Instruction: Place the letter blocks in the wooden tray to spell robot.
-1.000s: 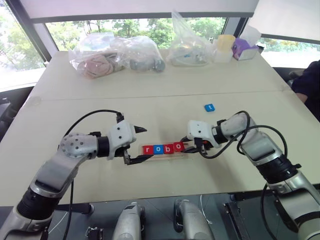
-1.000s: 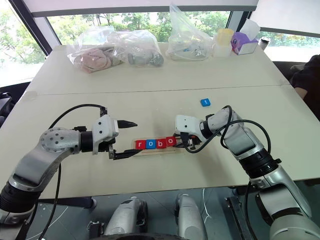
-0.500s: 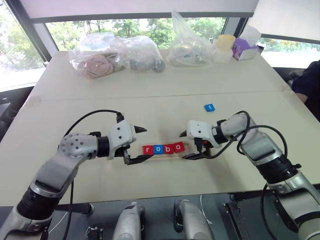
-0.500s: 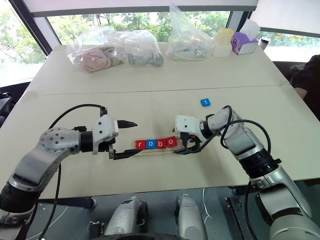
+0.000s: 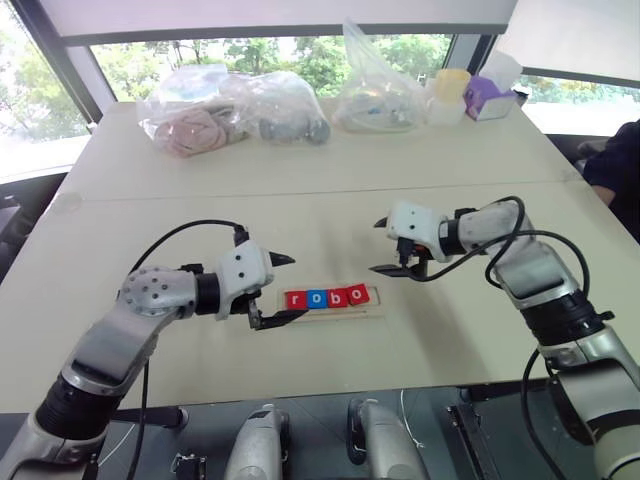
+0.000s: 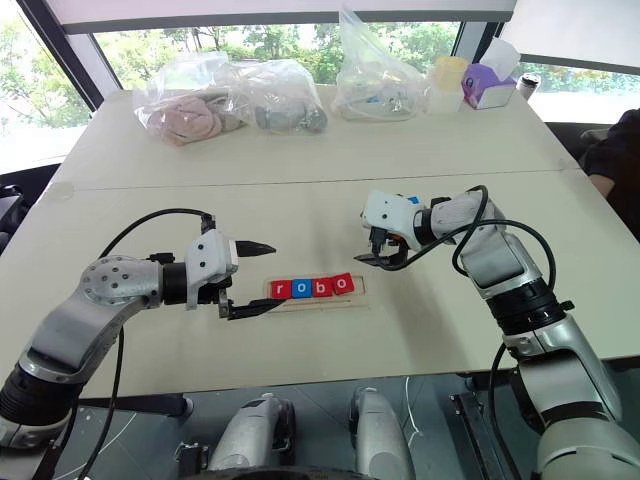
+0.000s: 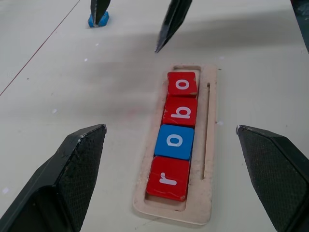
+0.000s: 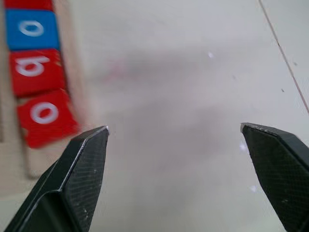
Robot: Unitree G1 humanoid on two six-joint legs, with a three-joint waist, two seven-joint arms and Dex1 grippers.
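The wooden tray [image 5: 331, 313] lies on the table in front of me. It holds a red r [image 7: 167, 178], a blue o [image 7: 175, 141], a red b [image 7: 180, 111] and a red o [image 7: 182, 84] in a row, with its right end bare. A blue tile [image 7: 104, 18] lies on the table farther off, partly behind a finger of the right gripper. My left gripper [image 5: 296, 285] stands open at the tray's left end, holding nothing. My right gripper [image 5: 378, 246] hangs open and empty above the table, beyond the tray's right end.
Clear plastic bags [image 5: 230, 110] with soft items, a yellow cup [image 5: 450, 88] and a purple box [image 5: 488, 100] line the far side of the table. A person's dark sleeve [image 5: 615, 170] shows at the right edge. A seam crosses the tabletop beyond the tray.
My right gripper opened at the tray's right end, leaving the red o in the tray. It then rose and drew away toward the blue tile. The left arm kept still.
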